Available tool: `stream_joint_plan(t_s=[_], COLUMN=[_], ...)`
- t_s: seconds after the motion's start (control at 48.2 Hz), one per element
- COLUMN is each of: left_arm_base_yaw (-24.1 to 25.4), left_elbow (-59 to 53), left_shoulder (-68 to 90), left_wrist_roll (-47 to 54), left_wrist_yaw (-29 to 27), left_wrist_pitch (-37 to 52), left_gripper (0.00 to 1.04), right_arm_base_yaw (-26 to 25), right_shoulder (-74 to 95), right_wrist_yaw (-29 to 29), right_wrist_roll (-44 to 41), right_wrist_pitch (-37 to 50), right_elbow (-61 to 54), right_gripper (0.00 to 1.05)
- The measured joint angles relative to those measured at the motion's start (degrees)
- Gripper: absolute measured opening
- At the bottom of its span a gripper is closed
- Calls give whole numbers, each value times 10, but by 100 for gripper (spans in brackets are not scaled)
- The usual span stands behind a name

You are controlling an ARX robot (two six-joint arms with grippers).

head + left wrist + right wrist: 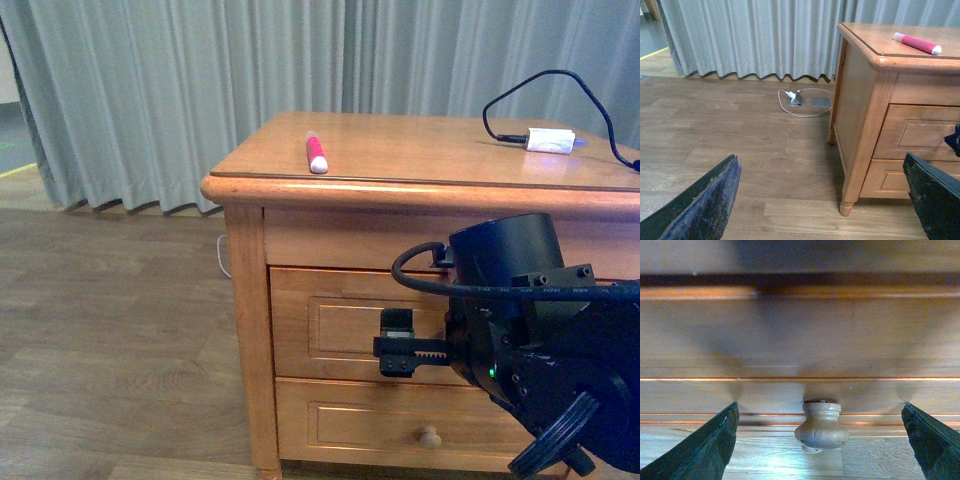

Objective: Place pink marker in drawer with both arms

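Bulky black right arm (pixel 545 330) reaches forward and level, with a small green light (pixel 492 372) glowing just behind the claw. The right gripper (pixel 402 345) has its toothed fingers (pixel 705 450) spread wide. The left gripper (pixel 820 156) gapes too, its dark fingers (pixel 700 205) far apart.

Front cam: on body, faces table (pixel 420 150) front, mid range. Left wrist: low, further back, oblique on table corner, floor (pixel 740 150). Right wrist: close-up on drawer (pixel 800 340) knob (pixel 821 425). Front/left share pink marker (pixel 316 153).
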Motion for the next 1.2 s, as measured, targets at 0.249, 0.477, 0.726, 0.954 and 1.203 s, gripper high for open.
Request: stream_joint_plan(t_s=[0.249, 0.477, 0.726, 0.954, 1.203], left_arm_base_yaw=[0, 0, 0, 0, 0], left_elbow=[0, 0, 0, 0, 0], left_shoulder=[0, 0, 0, 0, 0], left_wrist_roll=[0, 0, 0, 0, 0], left_wrist_yaw=[0, 0, 0, 0, 0], left_wrist_pitch=[0, 0, 0, 0, 0], left_gripper=[99, 99, 99, 99, 99], right_arm_base_yaw=[-3, -8, -7, -6, 3], right_shoulder=[4, 9, 5, -54, -186], right_wrist_yaw=[1, 0, -7, -33, -92], right_wrist_roll=[-6, -13, -12, -4, 4], right_wrist_pitch=[-4, -12, -24, -81, -111], right_elbow=[1, 3, 3, -50, -201], right_gripper=[82, 44, 24, 23, 23])
